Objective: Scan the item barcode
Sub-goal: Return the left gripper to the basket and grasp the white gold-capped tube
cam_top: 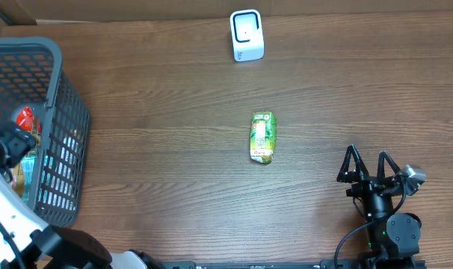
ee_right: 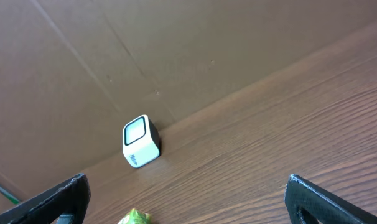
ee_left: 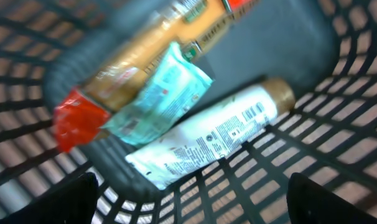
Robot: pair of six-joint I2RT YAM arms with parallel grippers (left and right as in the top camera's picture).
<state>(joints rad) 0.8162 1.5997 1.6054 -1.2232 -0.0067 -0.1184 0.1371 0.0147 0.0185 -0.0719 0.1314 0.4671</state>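
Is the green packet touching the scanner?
Apart. The overhead view shows the green packet lying mid-scene, with a wide stretch of table between it and the white scanner at the far edge.

— Can you read anything from where you are?

— Not a word. Right below my left gripper (ee_left: pixel 191 205) a white tube (ee_left: pixel 207 140) carries a barcode (ee_left: pixel 254 112) and blocks of fine print, all smeared by blur. The teal sachet (ee_left: pixel 160 99) and tan packet (ee_left: pixel 151 53) past it show lettering I can't make out.

— And on the other side?

— Ahead of my right gripper (ee_right: pixel 188 199), the scanner (ee_right: pixel 140 142) shows no legible mark. The green pouch (cam_top: pixel 262 137) has print too small to read.
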